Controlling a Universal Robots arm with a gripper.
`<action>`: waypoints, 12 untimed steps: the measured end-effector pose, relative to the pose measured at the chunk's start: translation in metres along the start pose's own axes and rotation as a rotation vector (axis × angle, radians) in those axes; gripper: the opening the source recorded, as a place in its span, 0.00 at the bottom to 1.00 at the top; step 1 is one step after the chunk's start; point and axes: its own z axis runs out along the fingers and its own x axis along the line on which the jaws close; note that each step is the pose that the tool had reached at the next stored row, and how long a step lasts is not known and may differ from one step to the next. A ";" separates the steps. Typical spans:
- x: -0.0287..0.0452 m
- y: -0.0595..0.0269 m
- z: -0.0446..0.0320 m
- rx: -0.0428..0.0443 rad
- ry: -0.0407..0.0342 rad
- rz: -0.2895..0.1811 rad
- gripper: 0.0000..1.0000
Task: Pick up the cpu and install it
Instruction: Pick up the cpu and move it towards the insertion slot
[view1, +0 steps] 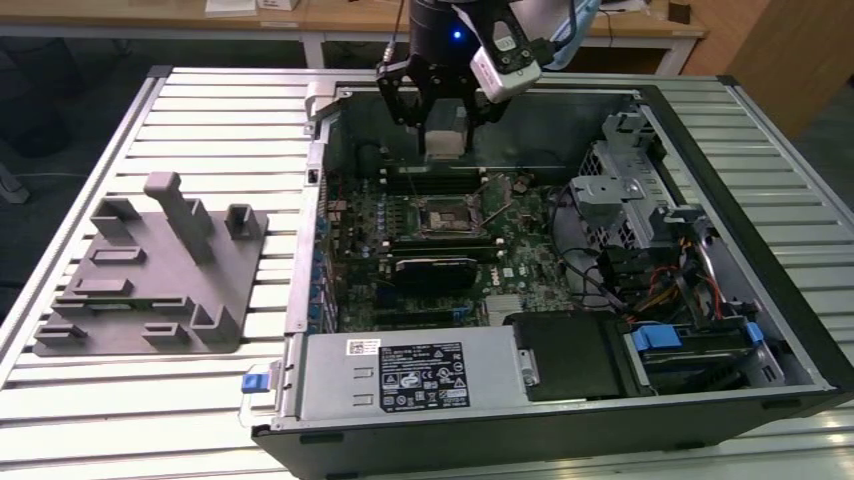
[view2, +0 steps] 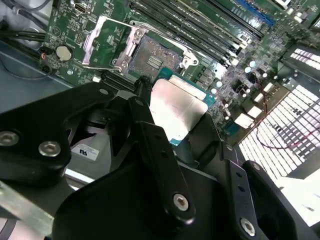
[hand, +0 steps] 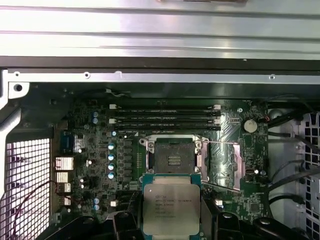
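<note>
Holding the cpu (view1: 445, 143) between its two black fingers (view2: 150, 135), the gripper (view1: 445, 132) is hanging over the open computer case (view1: 767, 330). The fingers are closed just far enough to be pinching the chip by two opposite edges, one finger on each side. Both wrist views are showing this.

The cpu (hand: 171, 207) is looking like a small flat square. Its top is shining silvery grey, with tiny dark print on it in the first wrist view. A thin blue-green rim is peeking out all round the metal in the second wrist view (view2: 177, 107). The chip is lying flat in the grip, with its shiny side facing up.

It is floating in the air above the green board (hand: 90, 165) and is not touching it. In the first wrist view it is showing just beside the square socket (hand: 172, 159). The socket's metal lid (hand: 222, 165) is lying flipped open to one side, and the socket's dark middle is showing. Long black memory sticks (hand: 165, 119) are lying in a row on the far side of the socket from the chip.

In the exterior view, a grey fixture (view1: 147, 270) is sitting on the slatted table (view1: 200, 110) at the exterior view's left, well apart from the gripper.
</note>
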 end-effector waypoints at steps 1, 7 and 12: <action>0.0001 0.0000 0.0019 0.0000 0.0000 0.000 0.55; 0.0004 0.0000 0.0128 0.0002 -0.0001 0.000 0.55; 0.0007 -0.0003 0.0219 0.0006 -0.0002 0.000 0.55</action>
